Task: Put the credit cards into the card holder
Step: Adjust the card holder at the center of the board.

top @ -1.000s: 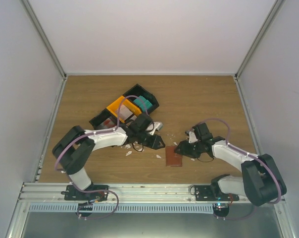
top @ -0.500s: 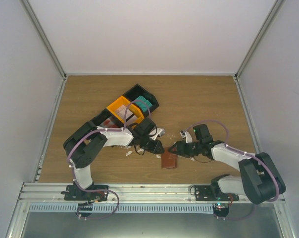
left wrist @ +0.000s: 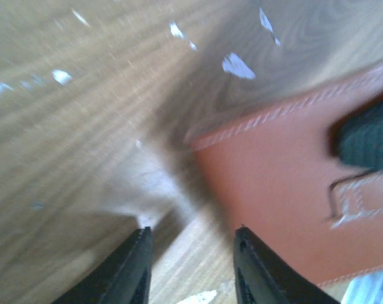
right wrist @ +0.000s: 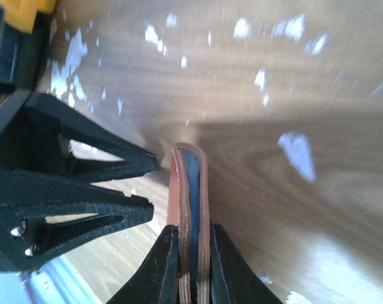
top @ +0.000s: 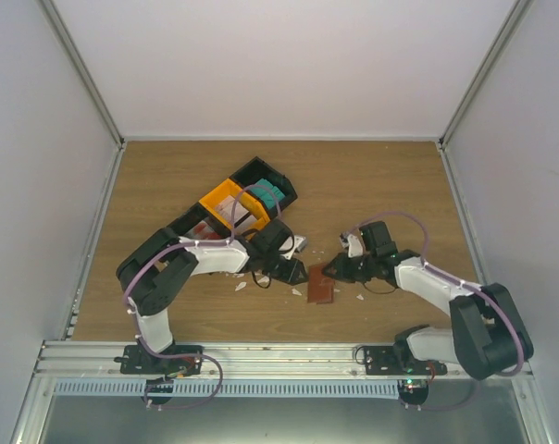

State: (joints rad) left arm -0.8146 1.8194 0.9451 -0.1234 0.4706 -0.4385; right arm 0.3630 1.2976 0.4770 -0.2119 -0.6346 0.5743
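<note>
Clamping the folded card holder (right wrist: 190, 190) by one edge, the right tool (right wrist: 193, 253) held it on the bench (top: 391, 185) near centre. The left tool (left wrist: 191, 239) stood partly open, empty, just beside it. Credit cards (top: 270, 192) lay in the tray (top: 254, 166), far left; none judged inserted.

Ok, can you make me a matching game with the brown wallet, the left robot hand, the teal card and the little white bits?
Things:
1. card holder
2. left gripper
3. teal card
4. white scraps

Places or states:
A. lying in the tray
B. scattered on the table
C. jaws apart, holding nothing
D. pinched by the right gripper

Pairs: 1-D, 2-C, 3-A, 4-B.
</note>
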